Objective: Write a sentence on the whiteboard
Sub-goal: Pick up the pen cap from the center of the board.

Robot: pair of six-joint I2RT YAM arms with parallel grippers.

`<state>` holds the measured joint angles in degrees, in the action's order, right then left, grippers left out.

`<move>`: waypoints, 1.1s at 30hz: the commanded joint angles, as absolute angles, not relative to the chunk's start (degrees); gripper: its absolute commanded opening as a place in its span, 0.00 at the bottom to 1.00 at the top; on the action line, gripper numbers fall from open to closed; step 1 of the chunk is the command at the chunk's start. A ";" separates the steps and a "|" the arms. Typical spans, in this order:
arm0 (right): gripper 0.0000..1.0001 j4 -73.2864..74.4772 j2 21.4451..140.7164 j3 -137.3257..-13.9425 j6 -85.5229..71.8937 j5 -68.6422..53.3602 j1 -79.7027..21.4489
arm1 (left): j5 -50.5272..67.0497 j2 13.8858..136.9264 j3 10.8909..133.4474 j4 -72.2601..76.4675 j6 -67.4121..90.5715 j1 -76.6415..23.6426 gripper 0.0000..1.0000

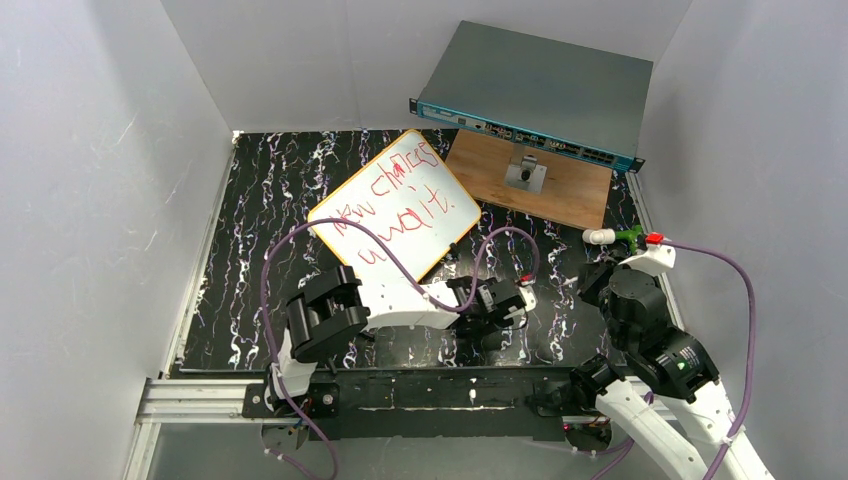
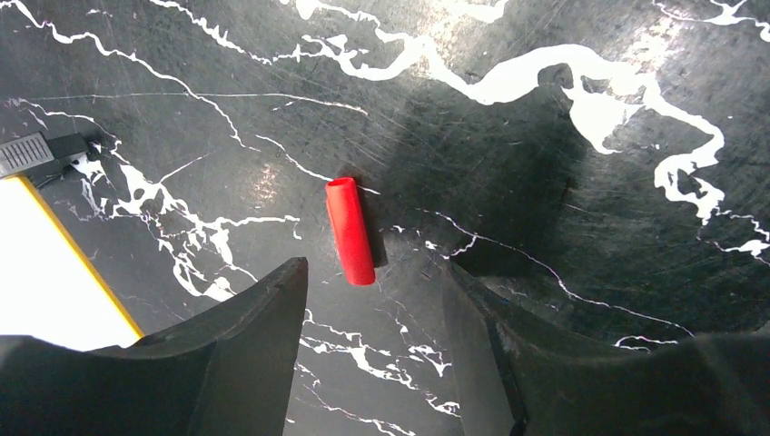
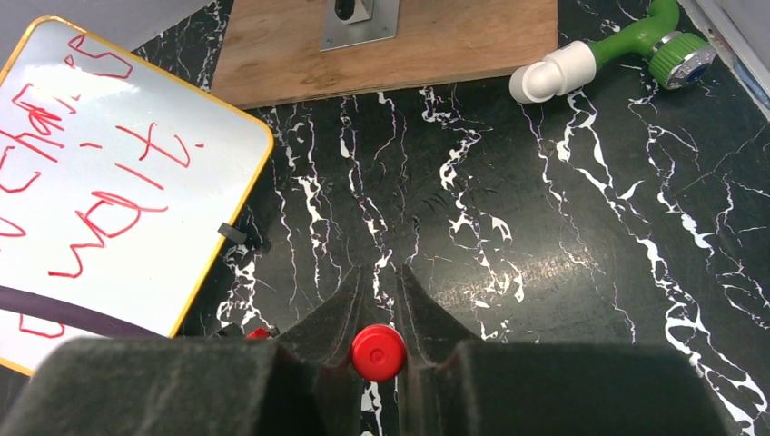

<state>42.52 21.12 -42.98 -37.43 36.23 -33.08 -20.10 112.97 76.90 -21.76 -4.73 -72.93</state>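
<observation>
Starting with the top view, you see the whiteboard [image 1: 405,208] lying tilted on the black marbled mat [image 1: 250,220], left of centre. Its far corner is just beside the brown wooden board [image 1: 560,190], and the sentence [image 1: 385,188] crosses it in red, two lines. The left gripper [image 1: 515,300] is low over the mat near the whiteboard's near corner, and the right gripper [image 1: 592,282] is off to its right. You cannot tell either one's jaws from up here. A green-and-white pipe fitting [image 1: 612,236] lies near the mat's right edge. In the left wrist view, the jaws stand apart with nothing between them. A red cap [image 2: 350,232] lies flat on the mat just ahead of the fingertips [image 2: 281,291], with a whiteboard corner at far left. In the right wrist view, the fingers [image 3: 327,318] are clamped on a red round piece [image 3: 378,352], the rest of it hidden. The whiteboard, with part of the sentence, sits ahead to the left, the wooden board beyond it and the fitting at far right.
</observation>
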 commanded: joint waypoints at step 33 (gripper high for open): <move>0.01 41.57 23.57 -47.11 -35.69 41.08 -33.27 | -4.40 115.02 74.30 -26.86 -7.40 -64.07 0.45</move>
<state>43.22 23.03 -44.51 -35.83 39.29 -33.08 -9.08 113.78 78.00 -21.30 -6.20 -66.54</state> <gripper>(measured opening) 0.203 0.452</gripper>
